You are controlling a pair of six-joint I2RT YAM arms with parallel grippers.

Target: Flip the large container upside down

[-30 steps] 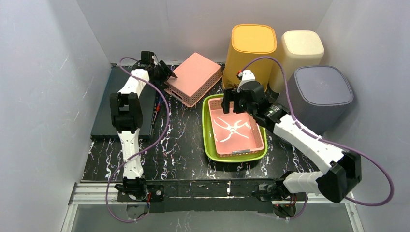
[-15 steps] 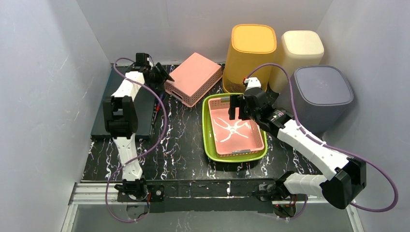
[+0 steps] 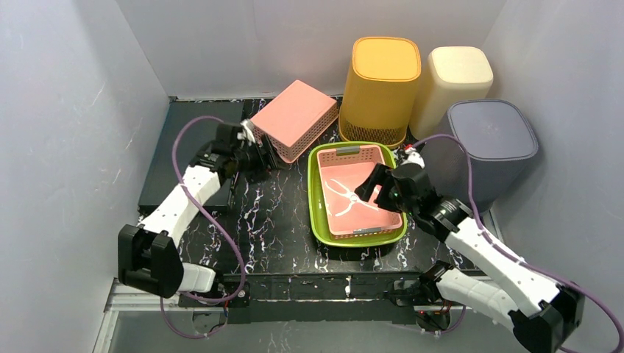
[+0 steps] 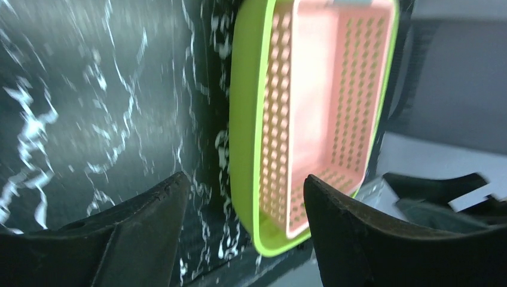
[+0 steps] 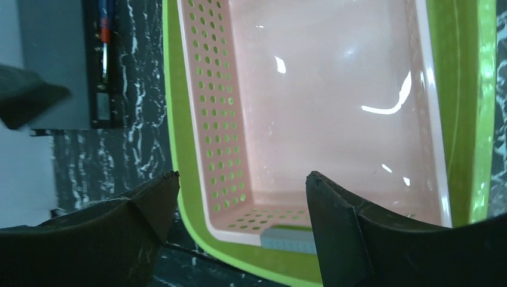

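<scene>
A green container (image 3: 314, 198) stands open side up in the middle of the table, with a pink perforated basket (image 3: 360, 209) nested inside it. My left gripper (image 3: 257, 156) is open and empty, just left of the green container's far left corner and apart from it. In the left wrist view the gripper (image 4: 245, 191) frames the green rim (image 4: 245, 119) and the pink basket (image 4: 311, 89). My right gripper (image 3: 370, 187) is open and empty above the basket's right side. The right wrist view shows the gripper (image 5: 242, 185) over the green rim (image 5: 173, 119) and the pink basket (image 5: 335, 89).
An upside-down pink basket (image 3: 294, 114) lies at the back, close to my left gripper. A yellow bin (image 3: 381, 81), a cream bin (image 3: 456, 81) and a grey bin (image 3: 489, 140) stand upside down at the back right. A dark slab (image 3: 173, 162) lies on the left.
My left arm has drawn back from the upside-down pink basket and swung toward the green container. My right gripper has moved from the container's far end toward its right side.
</scene>
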